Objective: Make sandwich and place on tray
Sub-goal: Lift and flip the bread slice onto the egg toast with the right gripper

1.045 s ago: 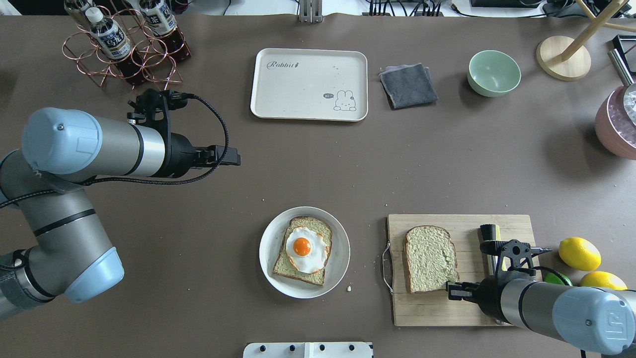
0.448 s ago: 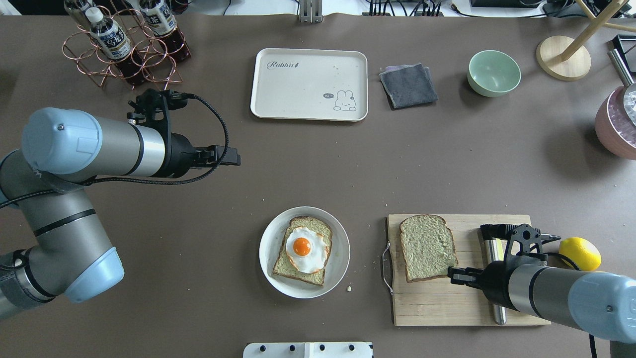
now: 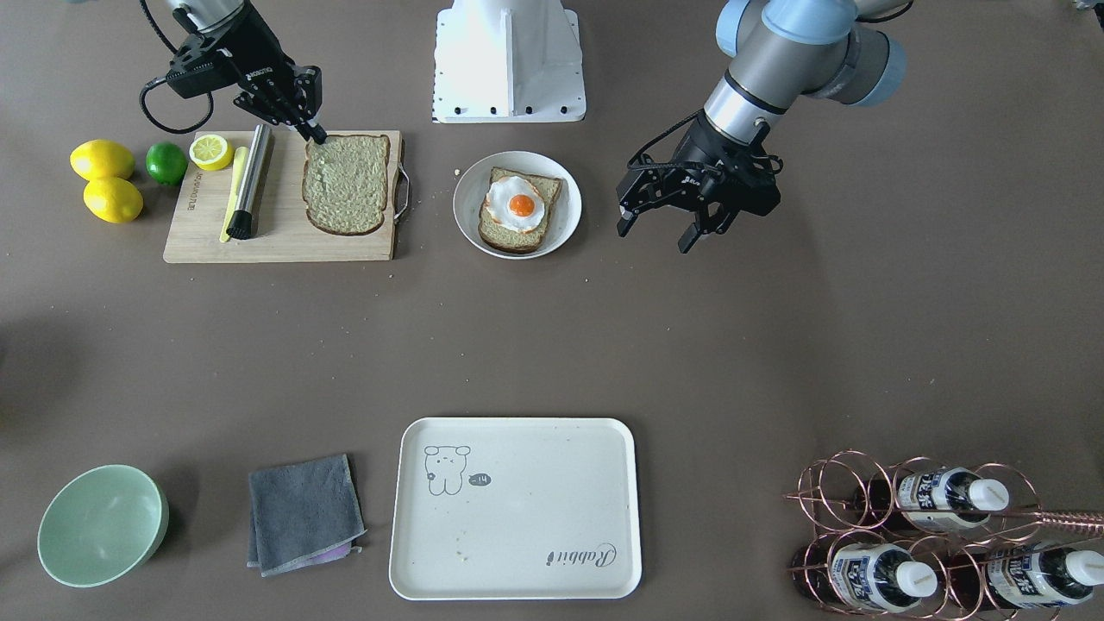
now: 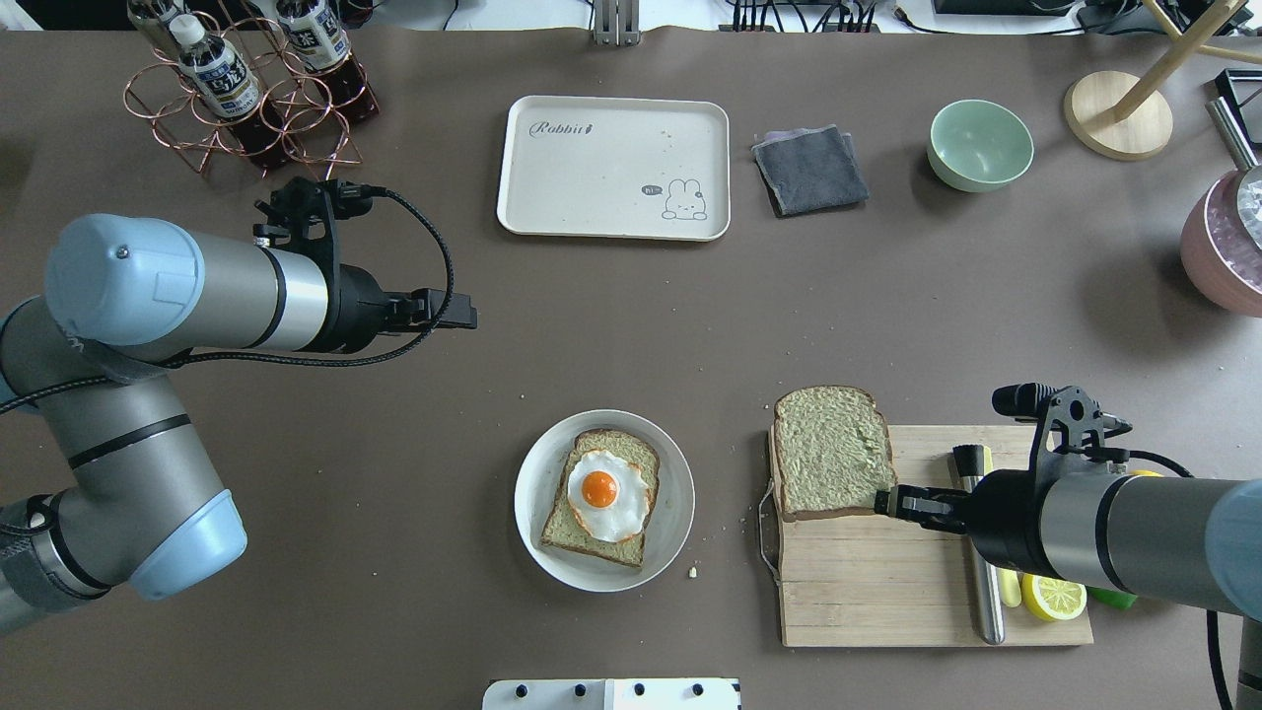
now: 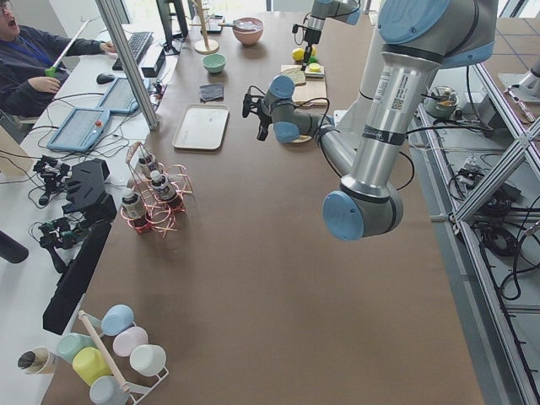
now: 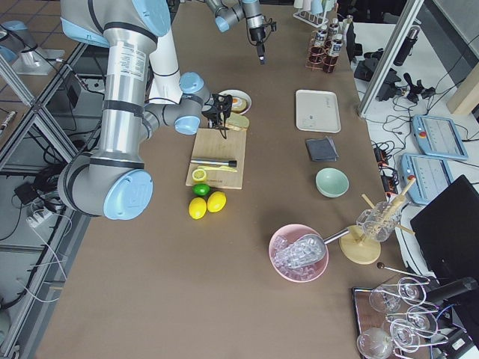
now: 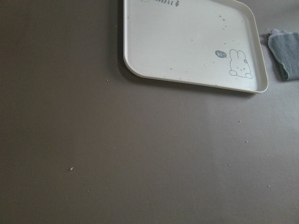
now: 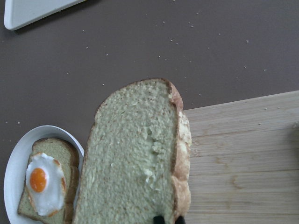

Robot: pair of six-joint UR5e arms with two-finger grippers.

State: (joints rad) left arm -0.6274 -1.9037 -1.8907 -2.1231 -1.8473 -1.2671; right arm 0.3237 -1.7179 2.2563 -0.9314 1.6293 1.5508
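Barely showing in its wrist view, the right tool (image 4: 880,501) pinches the bread slice (image 4: 831,449); the left tool (image 3: 653,240) gapes.

Left arm (image 4: 197,296): silver-grey tubes, pale blue domed joint caps, black rings at the seams, one small screw (image 4: 121,252) on a cap.
Right arm (image 4: 1124,542): same silver and pale blue, black at the end far from the base.
Label (image 5: 394,84): white printed sticker on a left arm tube.
Cable (image 4: 439,247): black, braided, at the left wrist bracket.
Left gripper (image 3: 654,239): black, angular, white lettering, two slim fingers (image 3: 690,237).
Right gripper (image 3: 316,134): black, same build.
Base (image 3: 509,60): white block, dark screws along one edge.
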